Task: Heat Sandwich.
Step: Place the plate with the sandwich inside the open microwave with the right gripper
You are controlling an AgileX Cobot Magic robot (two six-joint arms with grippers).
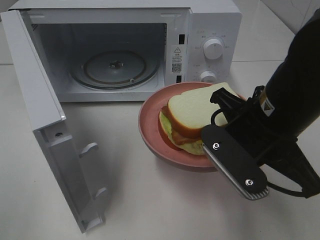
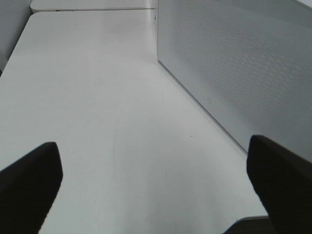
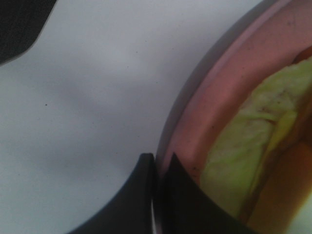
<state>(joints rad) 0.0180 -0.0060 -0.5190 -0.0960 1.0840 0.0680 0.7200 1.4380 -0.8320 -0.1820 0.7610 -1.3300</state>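
The sandwich (image 1: 195, 112), white bread over a red slice and pale green lettuce, lies on the round pink plate (image 1: 150, 125) in front of the open white microwave (image 1: 215, 30). My right gripper (image 1: 209, 150) reaches in from the right and is shut on the plate's near-right rim. In the right wrist view, the right gripper (image 3: 156, 168) pinches the plate's rim (image 3: 234, 83) with one finger on each side, and the sandwich's lettuce (image 3: 243, 151) lies just inside. My left gripper (image 2: 156, 168) stands wide open and empty over bare table, out of the high view.
The microwave door (image 1: 40, 115) swings out to the left, toward the table's front. A glass turntable (image 1: 115, 67) lies in the empty cavity. The left wrist view shows a perforated white wall of the microwave (image 2: 243, 63) close beside the left gripper.
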